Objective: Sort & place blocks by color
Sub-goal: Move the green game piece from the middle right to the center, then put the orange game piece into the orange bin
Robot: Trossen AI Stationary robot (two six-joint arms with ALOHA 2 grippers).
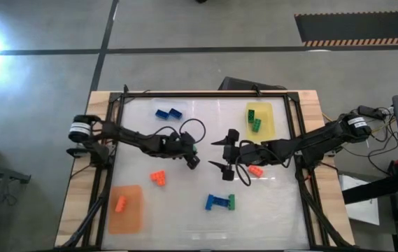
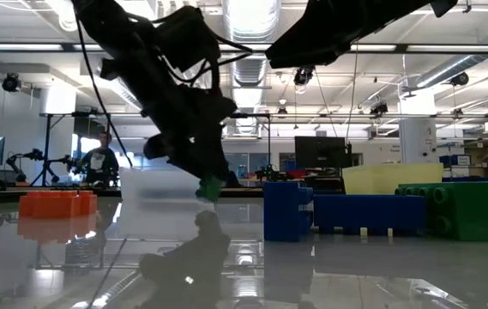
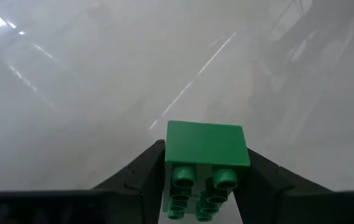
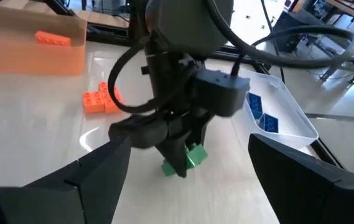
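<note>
Green block (image 3: 206, 163) sits clamped in the left gripper (image 1: 193, 159) at table centre; right gripper (image 1: 224, 155) waits spread wide, just at three o'clock; carry it level toward the yellow mat (image 1: 261, 119) at one o'clock, clearing that arm.

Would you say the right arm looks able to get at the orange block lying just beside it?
Probably yes: the right gripper is open and empty, the orange block lies bare beside its arm, and nothing covers it.
</note>
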